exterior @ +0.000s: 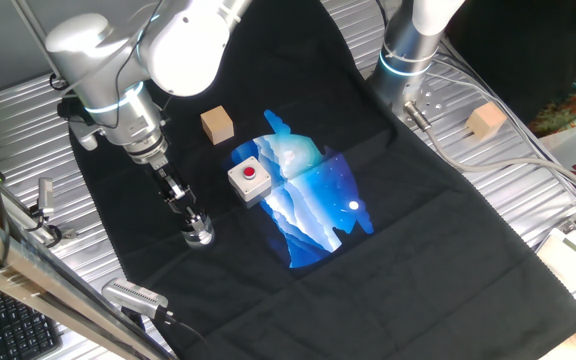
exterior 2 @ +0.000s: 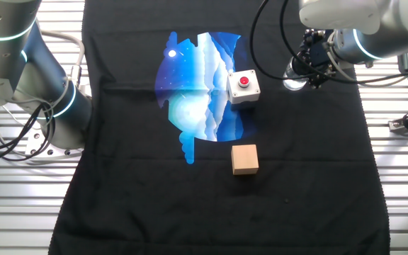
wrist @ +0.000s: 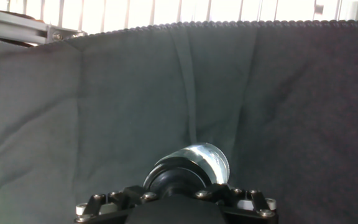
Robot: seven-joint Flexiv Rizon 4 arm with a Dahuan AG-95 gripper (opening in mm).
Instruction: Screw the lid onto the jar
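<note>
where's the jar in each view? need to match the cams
One fixed view: the jar sits lower left, under the pincer, left of the red-button box.
The other fixed view: upper right, partly hidden by the arm, right of the same box.
Hand view: bottom centre, held above the black cloth; box not in view.

I see the clear jar [wrist: 205, 160] held above the black cloth. The black lid [wrist: 178, 178] sits atop it.
</note>
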